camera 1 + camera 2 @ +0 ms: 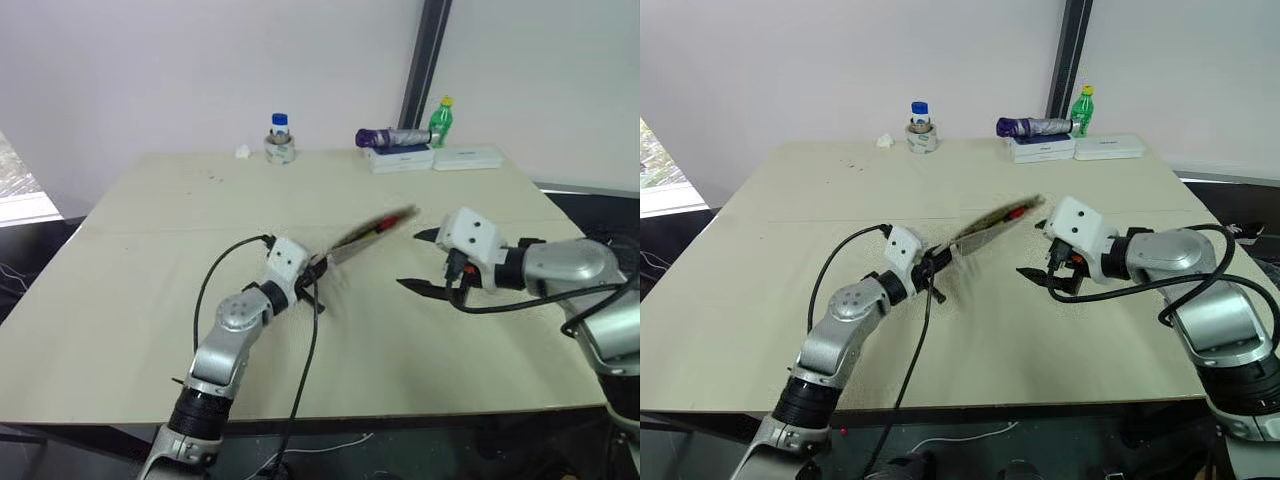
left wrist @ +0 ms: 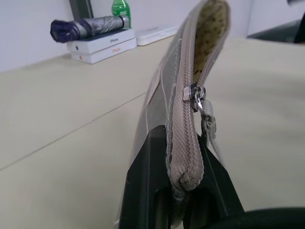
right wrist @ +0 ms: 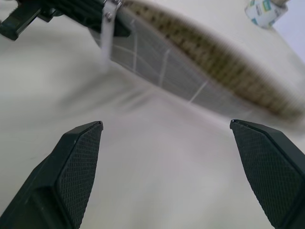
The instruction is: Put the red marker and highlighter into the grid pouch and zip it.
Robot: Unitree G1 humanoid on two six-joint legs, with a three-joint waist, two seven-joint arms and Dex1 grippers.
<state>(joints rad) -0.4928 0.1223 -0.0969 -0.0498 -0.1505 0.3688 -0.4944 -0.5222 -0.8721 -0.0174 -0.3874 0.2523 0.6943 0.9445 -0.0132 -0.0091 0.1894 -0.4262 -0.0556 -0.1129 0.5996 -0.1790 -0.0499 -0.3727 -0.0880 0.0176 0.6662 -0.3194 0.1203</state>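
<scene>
**Pouch up off the surface, right tool standing wide**

White walls are backing a pale beige surface (image 1: 150,300), and along its far edge a small jar with a blue lid (image 1: 280,138), three white boxes (image 1: 400,158), a folded purple umbrella (image 1: 392,137) and a green bottle (image 1: 441,121) are sitting in a row.

Centre stage, the left tool (image 1: 318,274) is clamping tight on one end of the grid pouch (image 1: 990,228), holding it clear of the surface and slanting up toward the right arm. From the left wrist, the zipper pull (image 2: 196,94) is sitting partway along the teeth, with the rest of the mouth gaping beyond it. Something red, the red marker (image 1: 1014,213), is peeking out at the raised end.

Just beside that end, the right tool (image 1: 1042,248) is hovering with its fingers (image 3: 78,164) spread wide, gripping nothing.
</scene>
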